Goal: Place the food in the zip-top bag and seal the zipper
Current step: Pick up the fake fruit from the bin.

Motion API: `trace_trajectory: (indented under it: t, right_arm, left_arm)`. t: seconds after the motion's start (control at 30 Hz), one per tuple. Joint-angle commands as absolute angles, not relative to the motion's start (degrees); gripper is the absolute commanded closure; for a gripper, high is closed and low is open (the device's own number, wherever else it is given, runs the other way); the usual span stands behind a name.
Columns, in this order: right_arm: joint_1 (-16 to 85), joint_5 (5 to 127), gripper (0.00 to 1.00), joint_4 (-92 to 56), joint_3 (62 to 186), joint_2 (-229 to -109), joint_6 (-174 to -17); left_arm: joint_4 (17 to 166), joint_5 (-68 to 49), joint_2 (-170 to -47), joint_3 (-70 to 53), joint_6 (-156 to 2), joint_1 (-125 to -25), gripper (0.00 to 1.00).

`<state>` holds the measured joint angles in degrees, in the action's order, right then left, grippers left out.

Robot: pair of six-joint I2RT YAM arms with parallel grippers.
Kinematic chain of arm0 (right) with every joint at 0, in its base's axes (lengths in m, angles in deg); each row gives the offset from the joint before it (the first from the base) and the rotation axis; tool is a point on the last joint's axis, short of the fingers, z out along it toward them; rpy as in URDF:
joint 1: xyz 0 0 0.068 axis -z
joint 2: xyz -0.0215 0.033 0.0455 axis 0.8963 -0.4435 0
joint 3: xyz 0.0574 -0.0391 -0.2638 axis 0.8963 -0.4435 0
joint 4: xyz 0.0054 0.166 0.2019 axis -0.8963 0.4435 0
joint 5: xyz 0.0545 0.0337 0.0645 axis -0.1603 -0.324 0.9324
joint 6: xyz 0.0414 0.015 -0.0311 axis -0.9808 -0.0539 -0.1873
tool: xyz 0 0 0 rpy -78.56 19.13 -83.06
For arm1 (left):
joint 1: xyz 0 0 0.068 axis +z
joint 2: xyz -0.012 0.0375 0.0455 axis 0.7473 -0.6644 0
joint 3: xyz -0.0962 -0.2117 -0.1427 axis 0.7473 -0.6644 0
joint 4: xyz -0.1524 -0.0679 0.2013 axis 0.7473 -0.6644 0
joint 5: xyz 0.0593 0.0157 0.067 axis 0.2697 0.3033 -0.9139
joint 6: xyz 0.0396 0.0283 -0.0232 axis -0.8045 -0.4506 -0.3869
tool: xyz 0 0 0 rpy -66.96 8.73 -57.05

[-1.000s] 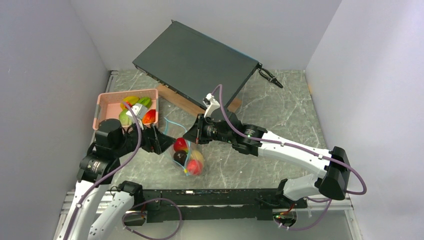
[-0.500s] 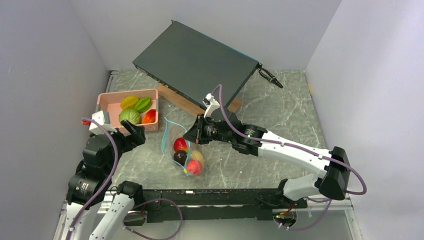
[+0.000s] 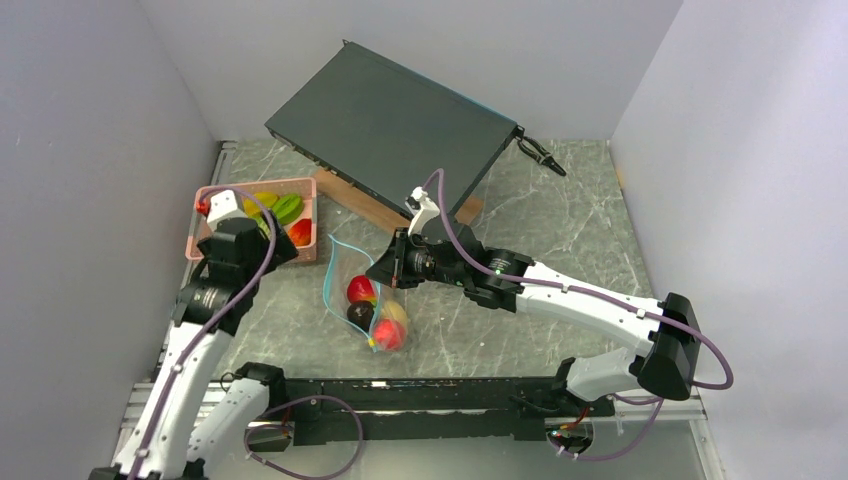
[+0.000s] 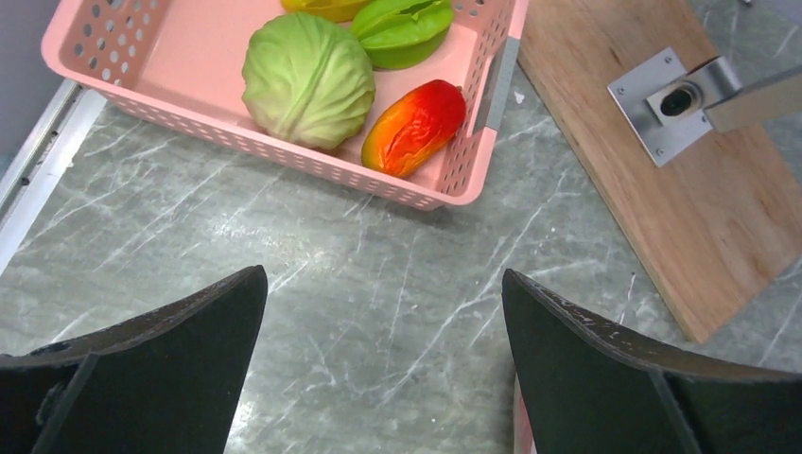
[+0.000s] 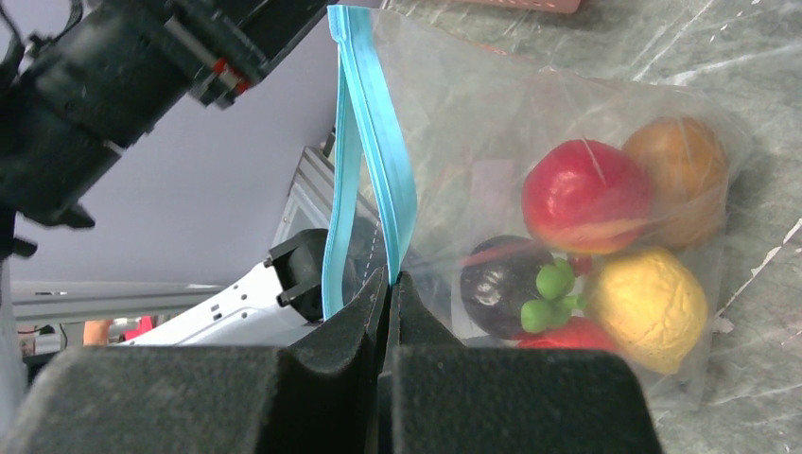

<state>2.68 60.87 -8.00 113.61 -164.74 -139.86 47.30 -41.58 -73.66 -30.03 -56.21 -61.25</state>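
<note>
Pink basket (image 3: 196,235) sits at ten o'clock from the zip-top bag (image 3: 352,270) overhead. Left wrist: the left gripper (image 4: 383,378) gapes wide, with food (image 4: 307,80) in the basket at twelve. Right wrist: the right gripper (image 5: 388,284) clamps the zipper (image 5: 378,161), bagged food at three.

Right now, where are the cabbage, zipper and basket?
cabbage (image 4: 307,78): left wrist view, middle of the head.
zipper (image 5: 386,161): right wrist view, right strand, mid-length.
basket (image 4: 284,156): left wrist view, near perforated wall.
</note>
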Motion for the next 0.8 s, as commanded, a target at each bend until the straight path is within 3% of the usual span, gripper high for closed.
trace_trajectory:
  t: [0.0,0.13,0.23,0.57,0.77]
  right_arm:
    - [2.77,61.54,1.00,-9.63,114.43,-162.47,-139.48]
    - [2.72,60.90,1.00,-10.07,113.61,-161.53,-139.55]
    - [2.79,61.35,1.00,-10.80,113.10,-161.60,-139.90]
    - [2.77,60.89,1.00,-11.34,112.39,-160.11,-139.82]
    - [2.77,60.54,1.00,-10.80,111.94,-159.54,-139.90]
  left_arm:
    - [56.34,-26.75,-78.64,-26.82,-60.31,-50.98,0.00]
    - [60.08,-1.52,-87.73,-24.81,-59.09,-38.15,0.00]
    - [61.61,7.18,-95.40,-21.34,-57.52,-33.07,0.00]
    - [65.53,11.99,-116.74,-10.64,-58.38,-30.38,0.01]
    - [64.51,15.01,-127.47,-6.32,-63.62,-30.17,0.10]
